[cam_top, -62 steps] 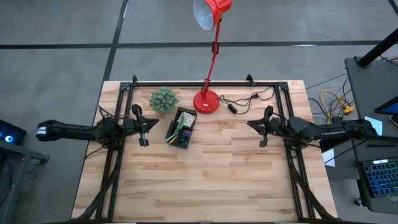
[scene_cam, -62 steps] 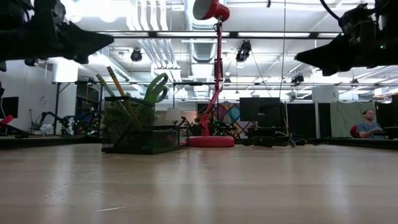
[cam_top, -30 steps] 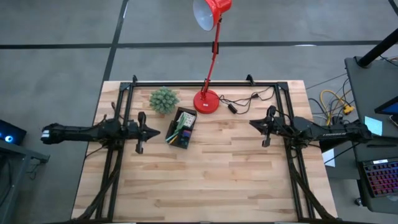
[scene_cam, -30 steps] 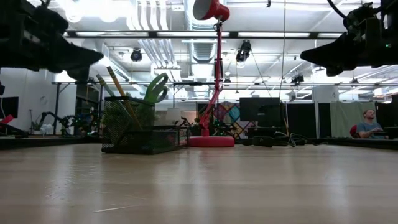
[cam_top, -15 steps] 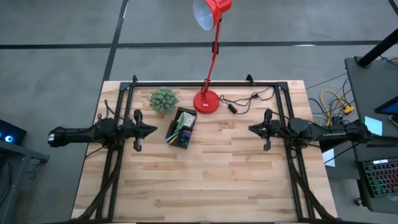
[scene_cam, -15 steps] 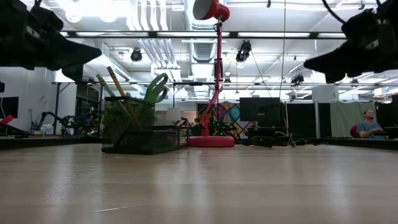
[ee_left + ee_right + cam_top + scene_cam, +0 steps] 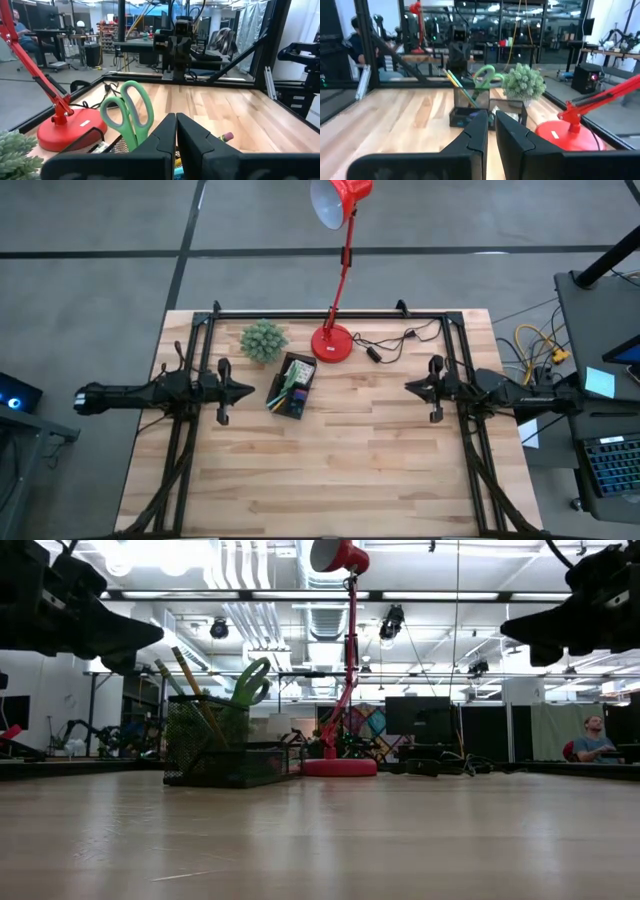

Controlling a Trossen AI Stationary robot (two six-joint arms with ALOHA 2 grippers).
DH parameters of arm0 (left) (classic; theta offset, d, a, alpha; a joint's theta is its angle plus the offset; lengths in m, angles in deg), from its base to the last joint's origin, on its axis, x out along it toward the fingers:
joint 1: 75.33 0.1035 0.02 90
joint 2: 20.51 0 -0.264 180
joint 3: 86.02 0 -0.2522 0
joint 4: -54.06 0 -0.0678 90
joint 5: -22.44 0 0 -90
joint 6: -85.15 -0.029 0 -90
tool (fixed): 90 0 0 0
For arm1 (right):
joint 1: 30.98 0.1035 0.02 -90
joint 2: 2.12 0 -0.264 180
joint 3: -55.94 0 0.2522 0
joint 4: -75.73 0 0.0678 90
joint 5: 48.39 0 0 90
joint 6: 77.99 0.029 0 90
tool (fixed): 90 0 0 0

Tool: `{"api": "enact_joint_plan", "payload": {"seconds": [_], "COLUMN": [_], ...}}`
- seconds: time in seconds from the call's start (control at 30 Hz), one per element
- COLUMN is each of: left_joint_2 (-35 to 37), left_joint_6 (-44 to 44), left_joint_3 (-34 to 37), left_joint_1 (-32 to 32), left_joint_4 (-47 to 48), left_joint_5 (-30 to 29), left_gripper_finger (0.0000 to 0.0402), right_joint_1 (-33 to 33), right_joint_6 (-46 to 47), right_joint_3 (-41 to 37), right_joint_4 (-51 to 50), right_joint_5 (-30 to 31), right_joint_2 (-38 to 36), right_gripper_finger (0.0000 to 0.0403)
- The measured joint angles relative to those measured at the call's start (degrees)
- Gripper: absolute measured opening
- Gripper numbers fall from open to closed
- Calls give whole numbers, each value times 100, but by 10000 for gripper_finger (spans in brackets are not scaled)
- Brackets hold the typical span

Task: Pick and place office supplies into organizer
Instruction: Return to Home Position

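The black mesh organizer [image 7: 291, 387] stands on the table left of centre, also in the low view [image 7: 225, 750] and the right wrist view [image 7: 479, 107]. Green-handled scissors [image 7: 127, 116], a yellow pencil [image 7: 188, 672] and a green pen [image 7: 165, 678] stick up out of its tall compartment. Small coloured pieces [image 7: 295, 394] lie in its lower part. My left gripper [image 7: 248, 390] hovers shut just left of the organizer, pointing at it [image 7: 176, 122]. My right gripper [image 7: 407, 388] hovers shut at the table's right side, facing the organizer [image 7: 490, 122]. Neither holds anything.
A red desk lamp stands with its base [image 7: 332, 343] behind the organizer, its cable [image 7: 390, 340] trailing right. A small green spiky plant [image 7: 263, 340] sits at the far left. A black frame [image 7: 330, 313] runs along the table's far and side edges. Bare wood lies toward the near edge.
My right gripper has drawn back a little toward the table's right edge. The organizer and what stands in it have kept still.
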Motion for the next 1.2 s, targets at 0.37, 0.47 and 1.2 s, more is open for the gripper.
{"api": "enact_joint_plan", "payload": {"seconds": [0.37, 0.47, 1.2], "left_joint_2": [207, 192, 164], "left_joint_6": [-158, -156, -156], "left_joint_3": [0, 0, 0], "left_joint_1": [0, 0, 0], "left_joint_4": [-40, -43, -80], "left_joint_5": [-31, -31, -24], "left_gripper_finger": [0, 0, 0], "right_joint_1": [11, 11, 11], "right_joint_6": [85, 85, 83], "right_joint_3": [4, 4, 2], "right_joint_4": [-86, -20, -25], "right_joint_5": [35, 36, 55], "right_joint_2": [-64, -69, 8], "right_gripper_finger": [28, 28, 28]}}
